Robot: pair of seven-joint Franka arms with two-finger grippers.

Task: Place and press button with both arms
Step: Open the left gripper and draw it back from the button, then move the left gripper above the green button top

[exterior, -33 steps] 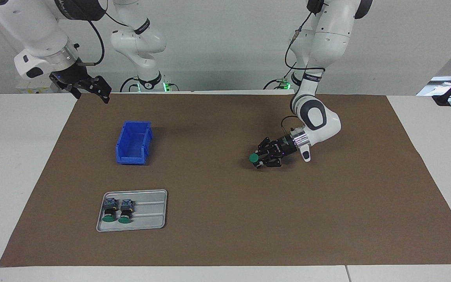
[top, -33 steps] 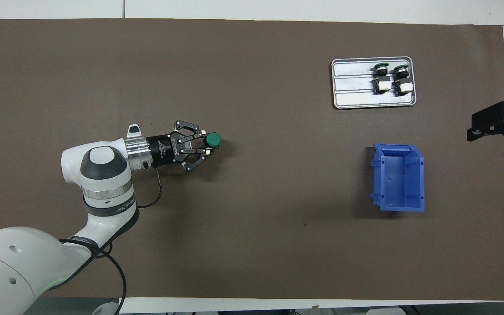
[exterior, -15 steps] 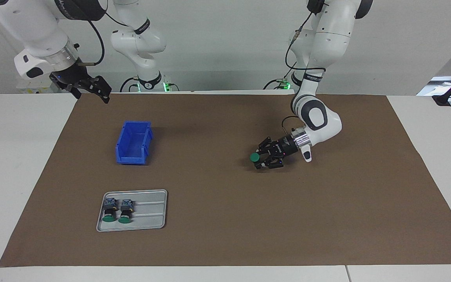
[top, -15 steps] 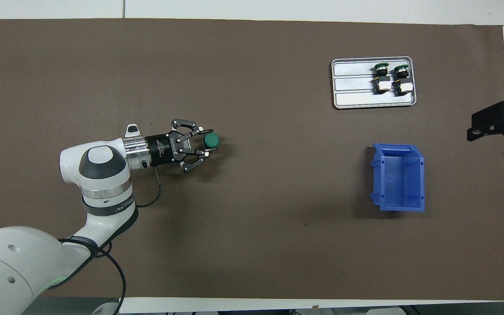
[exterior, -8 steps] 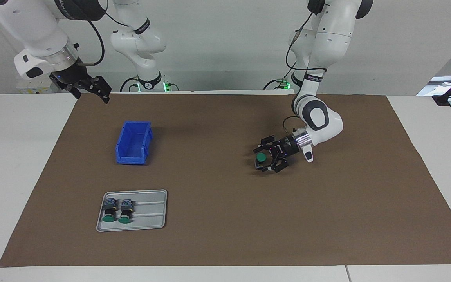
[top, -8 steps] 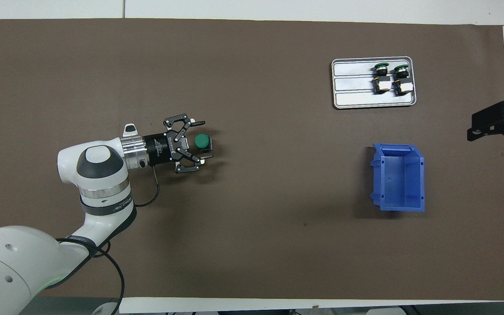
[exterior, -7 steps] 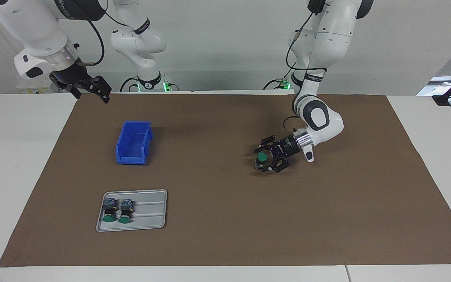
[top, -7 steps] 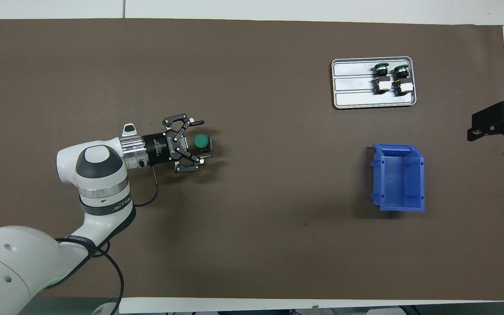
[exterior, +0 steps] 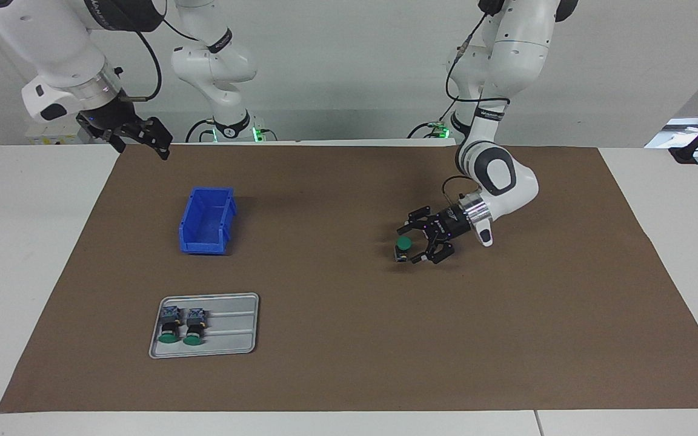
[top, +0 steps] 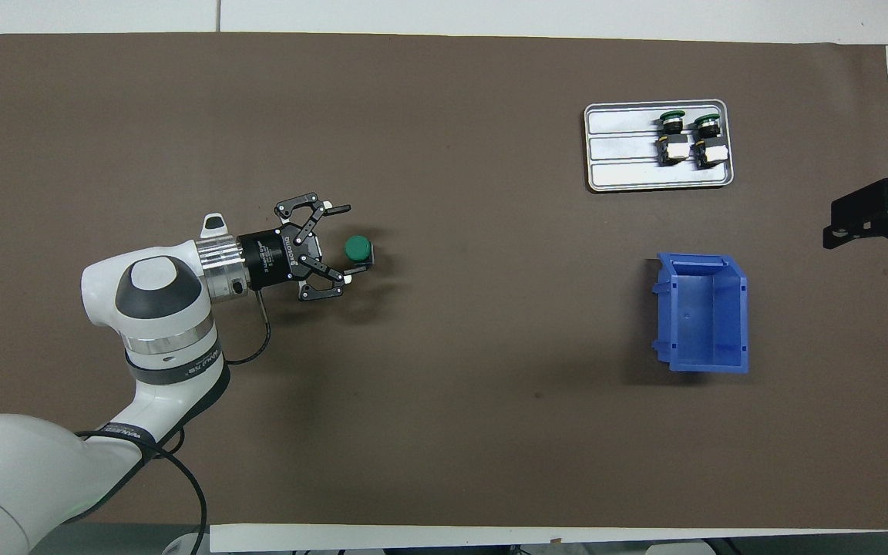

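Observation:
The button (exterior: 404,244) stands upright on the brown mat (exterior: 349,363), green cap up, toward the left arm's end; it also shows in the overhead view (top: 358,249). My left gripper (exterior: 414,244) lies low and level beside it, open, its fingertips apart on either side of the button and not touching it; it shows in the overhead view too (top: 344,245). My right gripper (exterior: 143,136) waits in the air over the mat's edge at the right arm's end, and appears in the overhead view (top: 868,220).
A grey tray (exterior: 231,339) (top: 621,169) holds two more green-capped buttons (exterior: 171,327) (top: 673,139) lying on their sides. An open blue bin (exterior: 228,212) (top: 737,308) stands nearer to the robots than the tray.
My left gripper has opened and let go of the button, which now stands on the mat. The gripper has drawn back a little toward the left arm's end. The right arm has not moved.

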